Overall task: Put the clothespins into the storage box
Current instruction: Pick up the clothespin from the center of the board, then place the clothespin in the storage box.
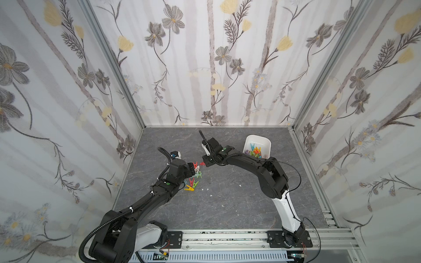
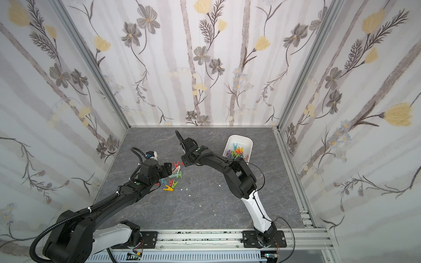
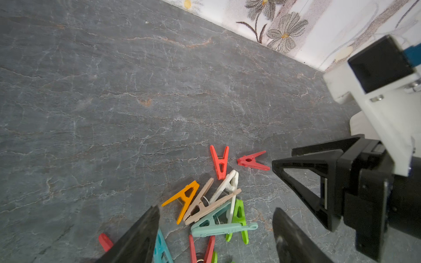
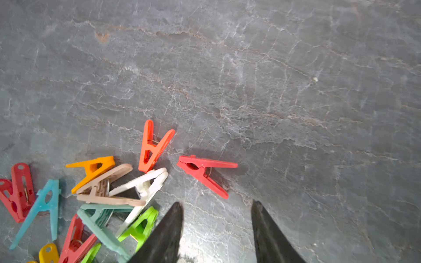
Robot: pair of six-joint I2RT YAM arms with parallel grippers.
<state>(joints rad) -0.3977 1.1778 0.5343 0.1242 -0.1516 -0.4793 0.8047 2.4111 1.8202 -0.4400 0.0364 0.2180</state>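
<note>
In both top views a pile of coloured clothespins (image 1: 193, 178) (image 2: 173, 177) lies left of the table's middle. My left gripper (image 3: 216, 208) hangs open over it, the beige (image 3: 205, 205) and teal (image 3: 218, 226) pegs lying between its fingers, untouched. A lone red peg (image 4: 205, 173) (image 3: 252, 161) lies just beyond the tips of my right gripper (image 4: 216, 203), which is open over bare table. In the left wrist view that right gripper (image 3: 283, 156) comes in from the side. The white storage box (image 1: 257, 137) (image 2: 240, 137) at the back right holds several pegs (image 1: 255, 152).
Small white specks (image 1: 207, 189) dot the grey stone-look table (image 1: 227, 205). Flowered walls close the cell on three sides. An aluminium rail (image 1: 227, 239) carrying both arm bases runs along the front edge.
</note>
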